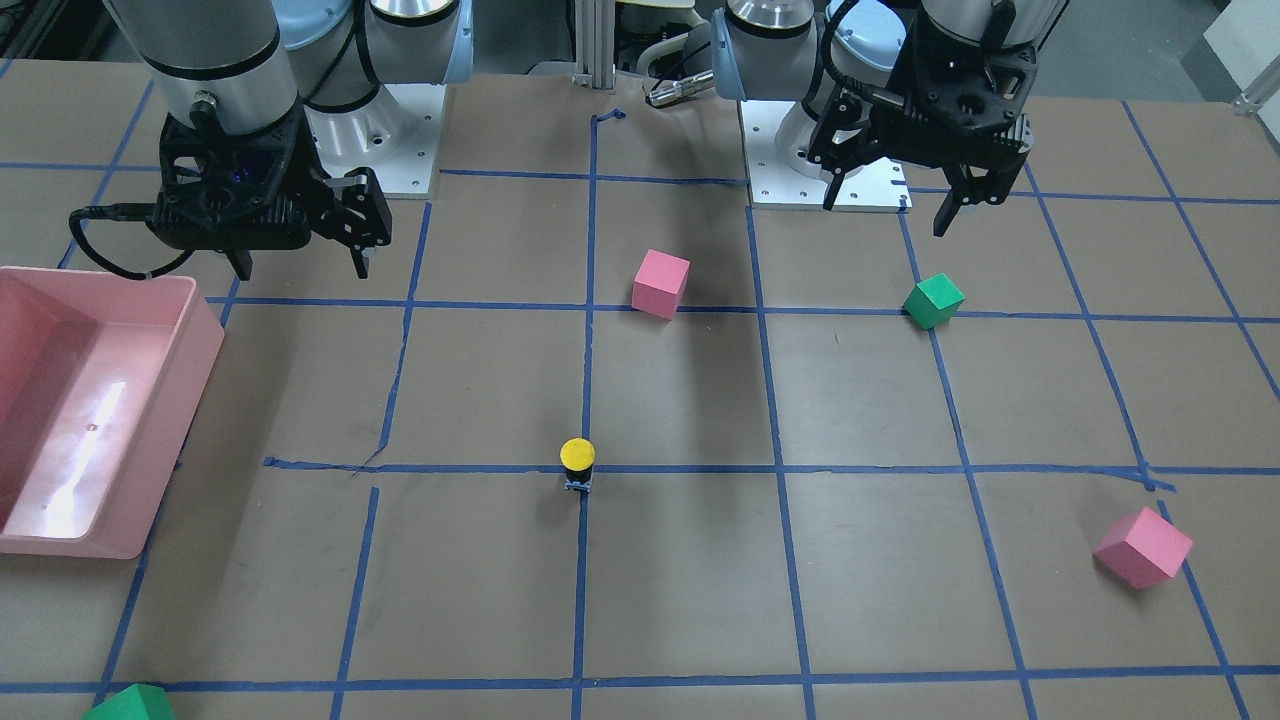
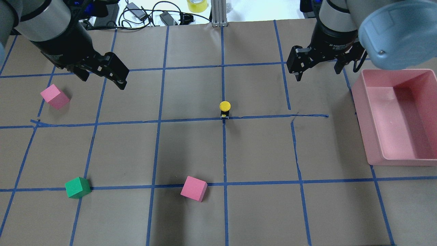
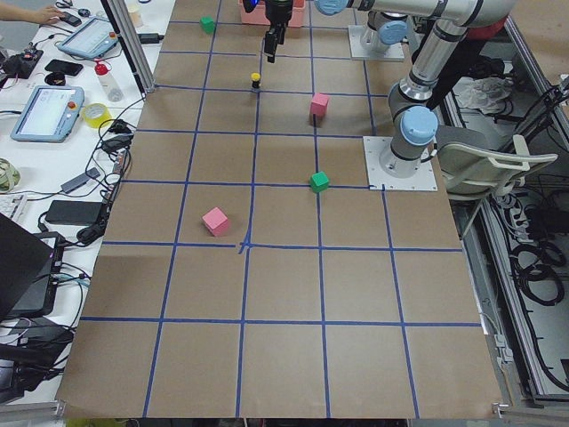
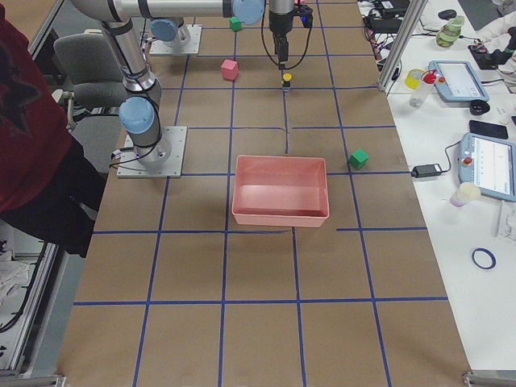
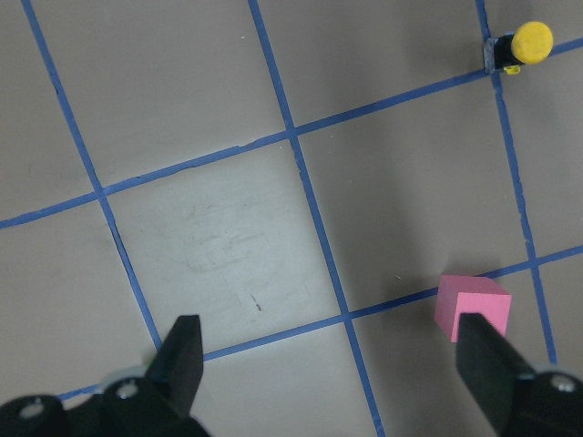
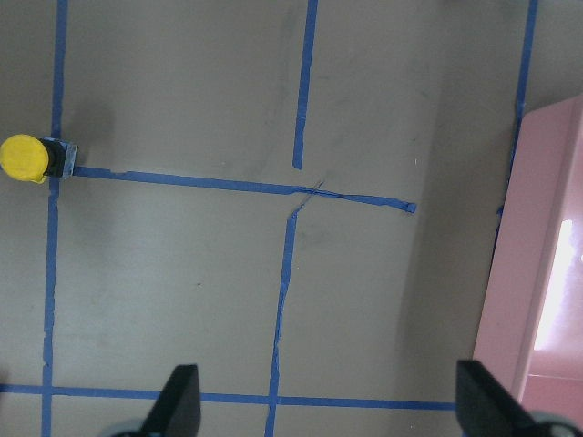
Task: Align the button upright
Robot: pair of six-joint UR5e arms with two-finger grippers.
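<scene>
left gripper (image 5: pixel 328 326) released | right gripper (image 6: pixel 326 371) released | button (image 2: pixel 224 109) upright on blue tape line (image 2: pixel 170 120)

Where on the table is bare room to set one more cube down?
Widest bare patch: between the button, the pink bin and the central pink cube. Also bare: between the button and the green cube. Nowhere is crowded.

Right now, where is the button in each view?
Exterior front-facing: button just left of centre, below middle.
Overhead exterior: button near centre, slightly above middle.
Exterior left: button near top, left of centre.
Exterior right: button near top, right of centre.
Left wrist-mounted: button in top right corner.
Right wrist-mounted: button at left edge, upper part.
Shared landmark: the blue tape crossing at its base.
</scene>
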